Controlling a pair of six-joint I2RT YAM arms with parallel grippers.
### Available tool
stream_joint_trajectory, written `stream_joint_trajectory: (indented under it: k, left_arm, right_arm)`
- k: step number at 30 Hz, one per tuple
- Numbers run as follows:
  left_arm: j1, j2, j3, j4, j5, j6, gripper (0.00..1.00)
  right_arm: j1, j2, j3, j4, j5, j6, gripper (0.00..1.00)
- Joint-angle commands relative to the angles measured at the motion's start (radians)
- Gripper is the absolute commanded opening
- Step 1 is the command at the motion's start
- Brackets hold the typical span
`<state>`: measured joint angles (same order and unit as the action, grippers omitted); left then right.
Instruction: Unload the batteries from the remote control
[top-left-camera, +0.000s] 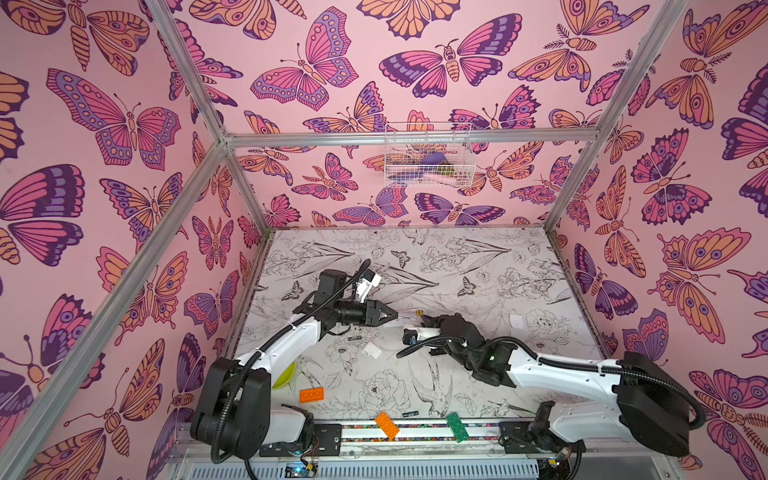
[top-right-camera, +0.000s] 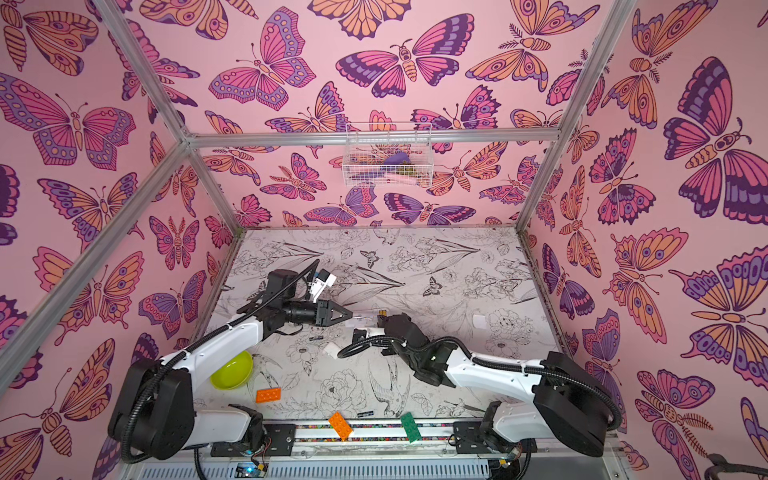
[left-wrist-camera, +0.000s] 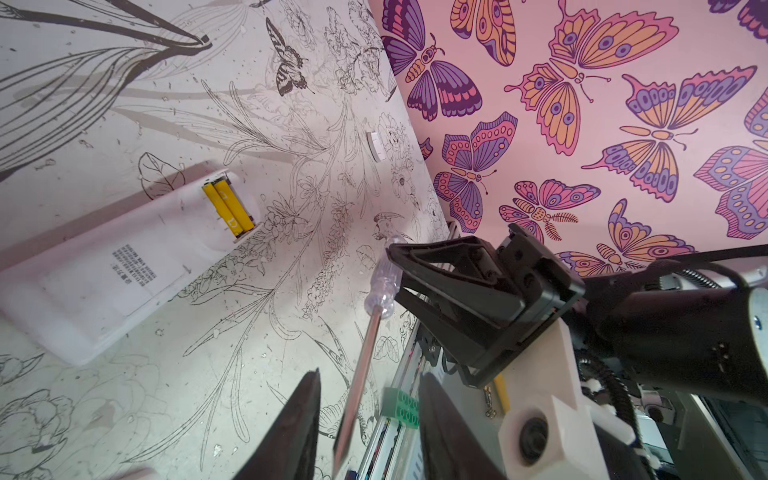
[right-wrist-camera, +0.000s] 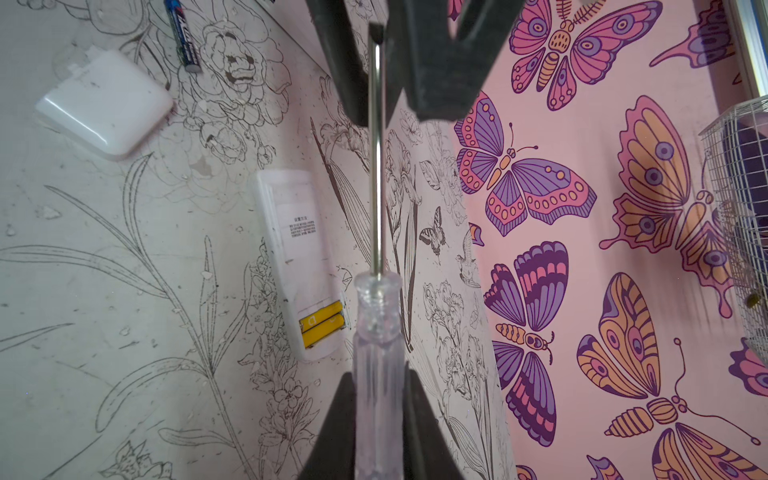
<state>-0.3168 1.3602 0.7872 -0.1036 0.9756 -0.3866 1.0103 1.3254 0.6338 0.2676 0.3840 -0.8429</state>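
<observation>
Handle of tool clamped in right end effector; left end effector, part-open, straddles its shaft; yellow batteries lie nearer right.

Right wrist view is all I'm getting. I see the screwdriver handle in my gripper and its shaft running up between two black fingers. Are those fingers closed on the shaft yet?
Observer: Not yet. The left wrist view shows the left gripper straddling the screwdriver shaft, a gap on each side.
Operator: Any battery out besides the black battery near the white cover?
Observer: Yes. In both top views what looks like a second black battery lies at the front, between an orange brick and the green brick.
Operator: Another cover anywhere?
Observer: A second white cover lies far right in both top views.
</observation>
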Motion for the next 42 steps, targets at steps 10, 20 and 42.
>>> stream_joint_trajectory:
  k: [10,20,42]
  left_arm:
    - [-0.008,0.007,-0.027,0.024,-0.023,0.013,0.22]
    - [0.007,-0.003,-0.029,0.016,-0.029,0.039,0.0]
    - [0.283,-0.171,-0.047,0.02,0.196,0.21,0.0]
  right_arm:
    - [0.02,0.032,0.033,0.07,0.049,0.001,0.0]
    - [0.025,0.0,0.003,0.071,0.038,0.029,0.1]
    - [-0.293,-0.218,-0.019,-0.092,-0.51,0.924,0.67]
